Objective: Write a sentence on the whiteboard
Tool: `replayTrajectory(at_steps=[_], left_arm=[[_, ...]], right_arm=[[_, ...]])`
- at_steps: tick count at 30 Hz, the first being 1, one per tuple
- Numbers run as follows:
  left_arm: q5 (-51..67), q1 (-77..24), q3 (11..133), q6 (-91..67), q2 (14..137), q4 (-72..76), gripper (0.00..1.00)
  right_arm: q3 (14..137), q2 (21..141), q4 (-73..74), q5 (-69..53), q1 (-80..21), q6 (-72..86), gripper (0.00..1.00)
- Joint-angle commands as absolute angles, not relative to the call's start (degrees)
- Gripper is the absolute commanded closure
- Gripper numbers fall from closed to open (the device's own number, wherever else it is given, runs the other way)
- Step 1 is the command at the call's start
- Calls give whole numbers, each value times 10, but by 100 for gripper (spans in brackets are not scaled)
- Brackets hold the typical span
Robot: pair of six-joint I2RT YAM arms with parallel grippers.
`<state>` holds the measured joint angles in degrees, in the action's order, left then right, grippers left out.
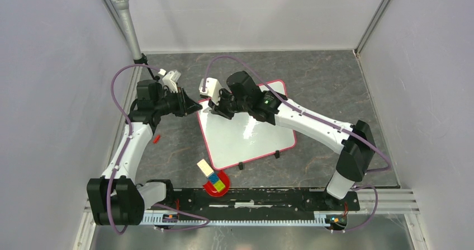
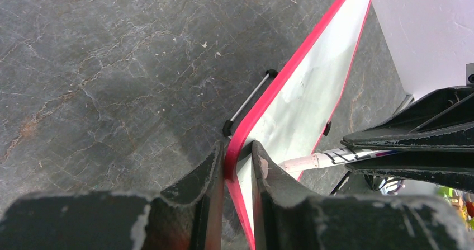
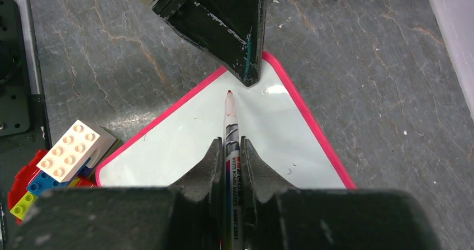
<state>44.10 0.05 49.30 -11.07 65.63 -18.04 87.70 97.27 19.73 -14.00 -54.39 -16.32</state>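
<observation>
Clamps left jaws on the pink-edged left corner of the whiteboard (image 1: 251, 135), lying askew in the middle of the dark bench (image 1: 324, 76), black clips (image 1: 241, 165) on its near edge. Grips a whiteboard marker (image 3: 231, 132) tight in right jaws, red tip aimed at that same corner, close by the left jaws; contact with the board unclear.

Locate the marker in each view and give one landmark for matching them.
Right wrist: marker at centre, gripped in the right pincer, red tip over the whiteboard.
Left wrist: lower right, white barrel pointing left toward the whiteboard.
Top external: too small to make out; it sits at the right pincer, over the whiteboard's far-left corner.
Shared landmark: the red-bordered whiteboard corner clamped by the left pincer.
</observation>
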Motion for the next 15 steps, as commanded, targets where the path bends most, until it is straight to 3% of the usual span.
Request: replayTrajectory(at_steps=[1, 15], left_arm=[[450, -1, 486, -93, 643, -176, 91], [446, -1, 484, -89, 636, -178, 91]], right_arm=[[905, 976, 171, -134, -548, -154, 100], [922, 996, 173, -135, -548, -158, 100]])
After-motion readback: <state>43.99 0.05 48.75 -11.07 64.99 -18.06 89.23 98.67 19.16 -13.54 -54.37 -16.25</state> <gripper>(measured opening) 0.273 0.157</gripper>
